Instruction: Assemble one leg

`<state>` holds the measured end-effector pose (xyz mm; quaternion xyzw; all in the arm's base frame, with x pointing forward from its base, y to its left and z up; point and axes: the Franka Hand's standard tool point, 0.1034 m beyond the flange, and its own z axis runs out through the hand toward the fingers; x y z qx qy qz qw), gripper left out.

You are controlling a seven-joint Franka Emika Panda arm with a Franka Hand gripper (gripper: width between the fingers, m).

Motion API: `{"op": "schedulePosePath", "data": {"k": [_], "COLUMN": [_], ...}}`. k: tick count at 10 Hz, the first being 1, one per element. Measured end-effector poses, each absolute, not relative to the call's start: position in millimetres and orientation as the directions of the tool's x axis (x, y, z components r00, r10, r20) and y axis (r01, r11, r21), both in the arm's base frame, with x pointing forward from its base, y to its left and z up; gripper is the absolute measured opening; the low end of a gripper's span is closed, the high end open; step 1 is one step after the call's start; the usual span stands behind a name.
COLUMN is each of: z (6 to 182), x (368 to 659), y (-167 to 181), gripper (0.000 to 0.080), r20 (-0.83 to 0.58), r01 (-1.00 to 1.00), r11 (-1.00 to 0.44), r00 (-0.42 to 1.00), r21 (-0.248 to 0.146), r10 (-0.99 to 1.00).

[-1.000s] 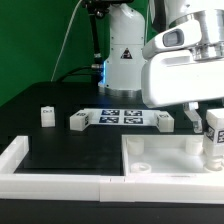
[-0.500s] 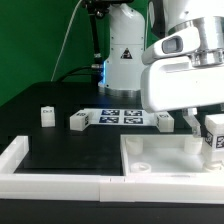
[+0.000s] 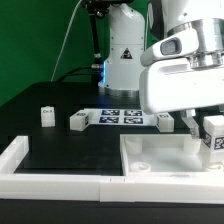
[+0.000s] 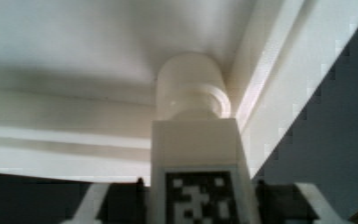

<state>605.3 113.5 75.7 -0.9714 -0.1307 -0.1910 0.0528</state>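
Note:
My gripper is shut on a leg, a small white peg with a black-and-white tag. It holds the leg upright over the near right corner of the white tabletop. In the wrist view the leg runs out from between my fingers toward the tabletop's inner corner, and its rounded tip is close to the surface. I cannot tell whether it touches. Three more legs lie on the black table: one at the exterior view's left, one beside the marker board and one behind my hand.
The marker board lies on the table behind the tabletop. A white L-shaped rail runs along the front left of the work area. The robot's base stands at the back.
My gripper and the leg it holds have lowered slightly toward the tabletop corner. Nothing else has moved.

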Motion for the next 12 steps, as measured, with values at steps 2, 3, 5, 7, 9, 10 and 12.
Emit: {"op": "schedulePosePath", "data": {"k": [2,3,5,7,9,10,12], "z": [75.7,75.7,75.7,75.7,86.3,95.8,98.0], "x": [605,605,605,605,606,606,604], "y": [113,113,113,113,113,112,112], "gripper": [0.0557,0.0630,0.0644,0.0649,0.0649,0.0649,0.0649], "r20": [0.385,0.385,0.385,0.385,0.372,0.363,0.319], "r01": [0.274,0.274,0.274,0.274,0.278,0.281,0.288], "r11": [-0.960,-0.960,-0.960,-0.960,-0.959,-0.958,-0.956], "r00": [0.893,0.893,0.893,0.893,0.897,0.899,0.913], "r21": [-0.053,-0.053,-0.053,-0.053,-0.053,-0.052,-0.063], "r10": [0.234,0.234,0.234,0.234,0.240,0.244,0.254]}}
